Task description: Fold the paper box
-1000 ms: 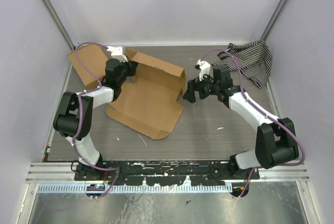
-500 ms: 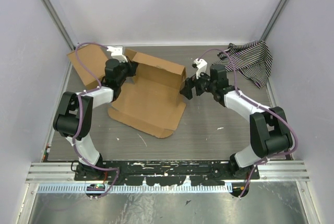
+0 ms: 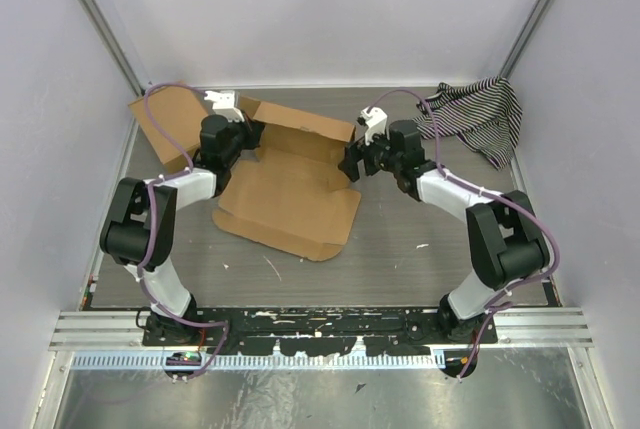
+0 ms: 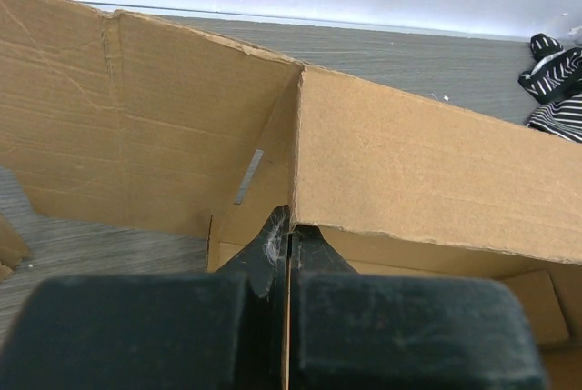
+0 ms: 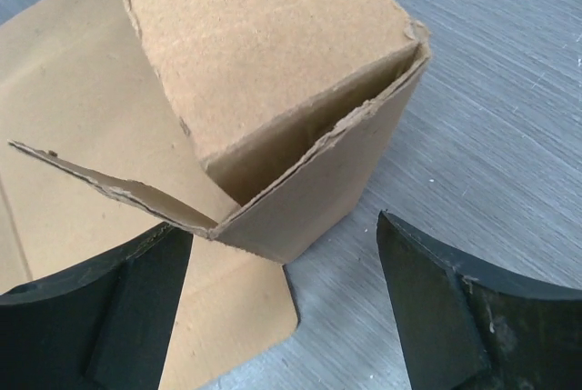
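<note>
The paper box (image 3: pixel 290 194) is plain brown cardboard, half raised, lying left of the table's middle with its back wall standing up. My left gripper (image 3: pixel 243 141) is shut on the box's left rear corner; in the left wrist view its jaws pinch a thin cardboard edge (image 4: pixel 289 317) under the standing wall (image 4: pixel 427 172). My right gripper (image 3: pixel 352 164) is open at the box's right rear corner. In the right wrist view the folded corner (image 5: pixel 300 126) sits between the spread fingers (image 5: pixel 446 308), with its side flap (image 5: pixel 118 192) curling out, and nothing is gripped.
A smaller plain cardboard rectangle (image 3: pixel 165 121) lies at the back left, behind the left arm. A black-and-white striped cloth (image 3: pixel 478 114) is bunched at the back right; it also shows in the left wrist view (image 4: pixel 555 81). Grey walls close in on both sides.
My right gripper has moved left and further back, up to the box's right rear corner. The box has shifted slightly and its front panel has swung a little. My left gripper has kept its hold.
</note>
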{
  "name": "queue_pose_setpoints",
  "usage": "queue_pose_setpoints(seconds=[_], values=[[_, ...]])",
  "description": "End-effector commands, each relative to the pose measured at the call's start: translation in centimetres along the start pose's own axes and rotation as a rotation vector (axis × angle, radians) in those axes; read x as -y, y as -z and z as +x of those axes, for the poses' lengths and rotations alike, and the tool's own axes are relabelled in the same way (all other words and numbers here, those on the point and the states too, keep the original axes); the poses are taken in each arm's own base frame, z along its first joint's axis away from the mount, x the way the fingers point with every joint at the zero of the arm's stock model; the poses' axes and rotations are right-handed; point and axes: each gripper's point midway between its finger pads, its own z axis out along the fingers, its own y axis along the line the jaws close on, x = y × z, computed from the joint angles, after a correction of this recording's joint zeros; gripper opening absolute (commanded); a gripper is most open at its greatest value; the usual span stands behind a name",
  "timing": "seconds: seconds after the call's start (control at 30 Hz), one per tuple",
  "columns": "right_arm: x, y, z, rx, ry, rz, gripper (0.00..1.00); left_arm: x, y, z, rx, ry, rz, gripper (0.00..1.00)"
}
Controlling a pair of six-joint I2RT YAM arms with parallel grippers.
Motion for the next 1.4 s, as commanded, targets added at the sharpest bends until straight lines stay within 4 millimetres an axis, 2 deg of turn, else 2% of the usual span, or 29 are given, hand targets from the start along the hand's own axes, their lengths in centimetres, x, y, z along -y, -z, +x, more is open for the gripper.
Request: queue_pose_setpoints(seconds=[0.0, 0.1, 0.2, 0.43, 0.53, 0.6, 0.63, 0.67, 0.77, 0.83, 1.0, 1.03, 1.07, 1.23, 1.37], values=[[1.1, -1.7, -3.9, 0.134, 0.049, 0.118, 0.86, -0.6, 1.2, 4.0, -0.131, -0.001, -0.014, 0.00], [0.8, -2.8, -4.3, 0.154, 0.032, 0.143, 0.82, -0.3, 1.1, 3.7, -0.128, -0.003, -0.008, 0.00], [1.7, -3.3, -4.3, 0.163, 0.002, 0.232, 0.77, 0.0, 1.1, 3.5, -0.128, -0.005, -0.005, 0.00], [2.9, -3.5, -4.3, 0.247, -0.072, 0.384, 0.67, 0.2, 1.3, 3.4, -0.136, -0.006, -0.003, 0.00], [3.2, -3.8, -4.2, 0.259, -0.110, 0.417, 0.52, 0.4, 1.5, 3.5, -0.142, -0.011, 0.000, 0.00], [3.5, -3.9, -3.9, 0.256, -0.140, 0.455, 0.27, 0.5, 1.7, 3.6, -0.147, -0.018, 0.001, 0.00], [3.9, -3.8, -3.4, 0.244, -0.155, 0.489, 0.19, 0.7, 1.8, 3.3, -0.146, -0.024, 0.003, 0.00], [4.3, -3.6, -3.2, 0.232, -0.162, 0.536, 0.15, 0.8, 1.9, 3.3, -0.149, -0.030, 0.003, 0.00], [6.2, -2.3, -1.5, 0.157, -0.168, 0.705, 0.06, 1.1, 2.5, 2.7, -0.161, -0.035, -0.004, 0.00], [6.8, -1.8, -1.0, 0.125, -0.160, 0.755, 0.03, 1.7, 3.2, 1.9, -0.167, -0.036, -0.001, 0.01], [6.6, -1.1, -0.2, 0.067, -0.124, 0.713, 0.02, 2.6, 4.9, 0.4, -0.245, -0.029, -0.001, 0.19], [6.9, -0.8, -0.3, 0.060, -0.134, 0.706, 0.01, 3.0, 4.9, -0.7, -0.255, -0.028, -0.005, 0.22], [7.1, -0.5, -0.1, 0.048, -0.145, 0.702, 0.02, 2.8, 5.2, -0.7, -0.290, -0.020, -0.021, 0.25], [8.5, 1.8, -0.7, 0.027, -0.210, 0.655, 0.02, 3.9, 5.8, -6.2, -0.317, 0.005, -0.010, 0.33], [9.2, 3.8, -1.6, -0.001, -0.193, 0.602, 0.02, 4.3, 6.8, -10.4, -0.263, 0.005, 0.005, 0.35]])
